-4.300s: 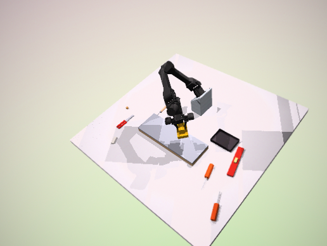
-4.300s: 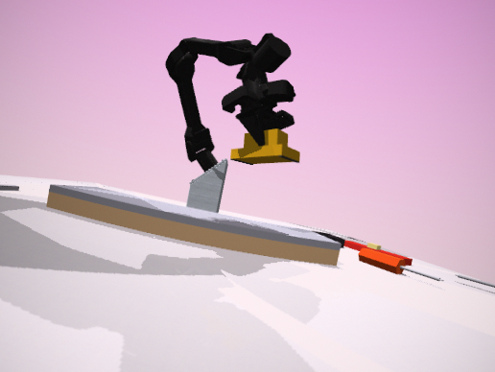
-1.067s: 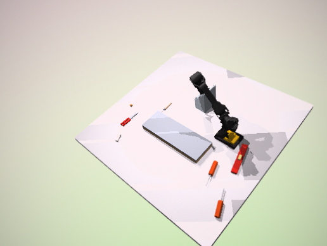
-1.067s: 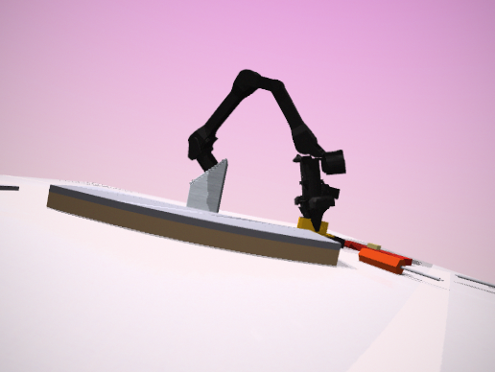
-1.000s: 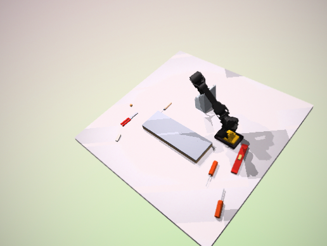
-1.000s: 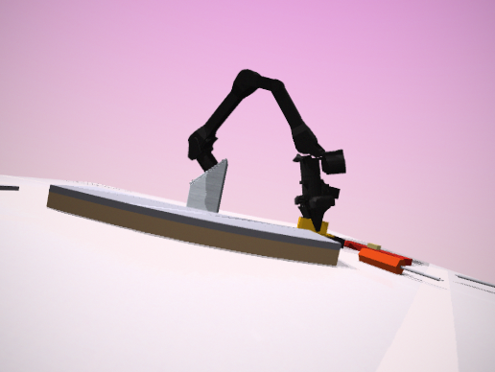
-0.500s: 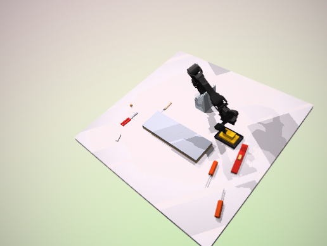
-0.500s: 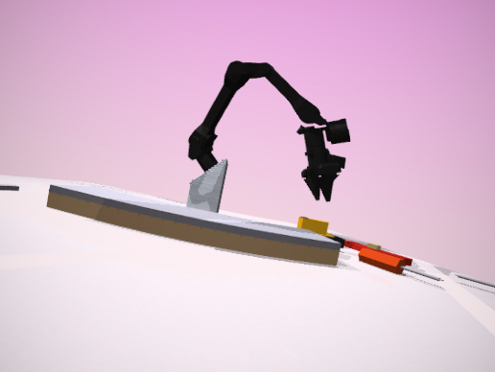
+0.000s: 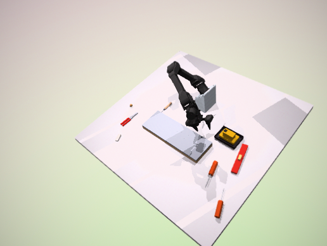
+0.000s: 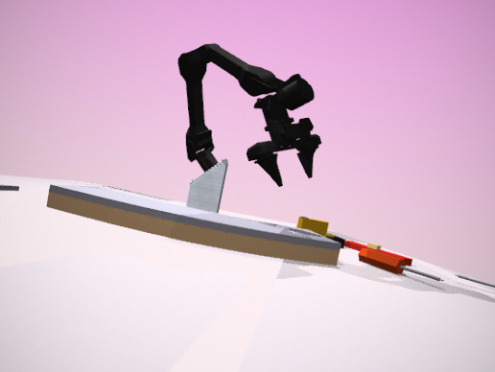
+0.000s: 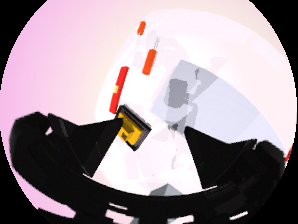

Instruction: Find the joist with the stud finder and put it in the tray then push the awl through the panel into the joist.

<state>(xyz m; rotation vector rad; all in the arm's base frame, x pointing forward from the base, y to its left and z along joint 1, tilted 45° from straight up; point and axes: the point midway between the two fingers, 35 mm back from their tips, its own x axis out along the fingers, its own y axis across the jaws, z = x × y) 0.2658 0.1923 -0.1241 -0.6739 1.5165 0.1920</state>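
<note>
The yellow stud finder [image 9: 229, 134] [image 10: 313, 225] [image 11: 134, 136] lies in the black tray [image 9: 225, 142] [image 11: 142, 139], beyond the panel's near right end. My gripper [image 9: 203, 129] [image 10: 295, 181] [image 11: 153, 125] is wide open and empty. It hangs high in the air between the tray and the panel. The floor panel [image 9: 171, 127] [image 10: 144, 203] [image 11: 225, 110] is a long grey-topped slab with brown sides; no joist shows. A thin tool with a light wooden handle [image 9: 168, 106], which looks like the awl, lies beyond the panel's far end. Its tip points toward the panel.
A red level [image 9: 244, 150] [image 11: 121, 77] lies beside the tray. Two orange-handled screwdrivers [image 9: 213, 168] [image 11: 149, 62] lie nearer the front corner. A red-handled tool [image 9: 125, 121], a white block [image 9: 118, 137] and a small brown ball [image 9: 130, 105] lie left. A grey bracket [image 9: 207, 99] [image 10: 208, 192] stands at the arm's base.
</note>
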